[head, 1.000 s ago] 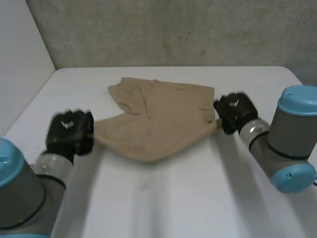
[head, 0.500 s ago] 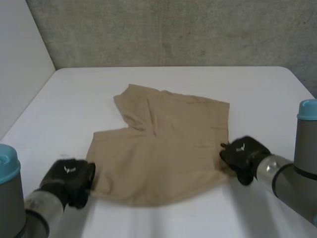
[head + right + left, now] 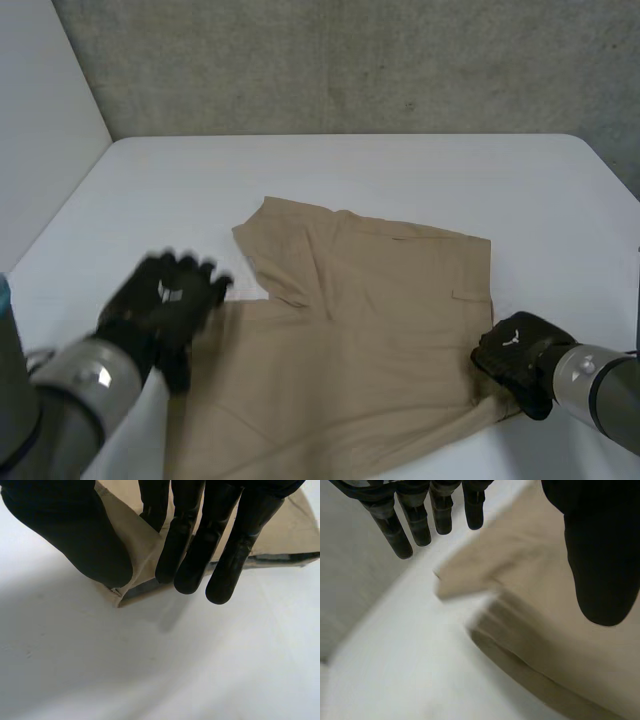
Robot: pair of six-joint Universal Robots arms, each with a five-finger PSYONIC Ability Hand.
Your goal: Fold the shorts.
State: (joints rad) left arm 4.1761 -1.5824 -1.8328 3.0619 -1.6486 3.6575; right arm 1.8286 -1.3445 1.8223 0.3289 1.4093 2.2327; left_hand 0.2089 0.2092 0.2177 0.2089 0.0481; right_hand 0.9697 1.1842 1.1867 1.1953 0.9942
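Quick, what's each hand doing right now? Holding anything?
Left hand: open, fingers straight, holding nothing.
Right hand: shut, pinching a corner of the shorts.

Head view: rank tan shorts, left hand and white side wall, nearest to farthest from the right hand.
1. Tan cloth shorts: pinched in the right hand.
2. Black left hand: across the shorts.
3. White side wall: beyond the left hand.
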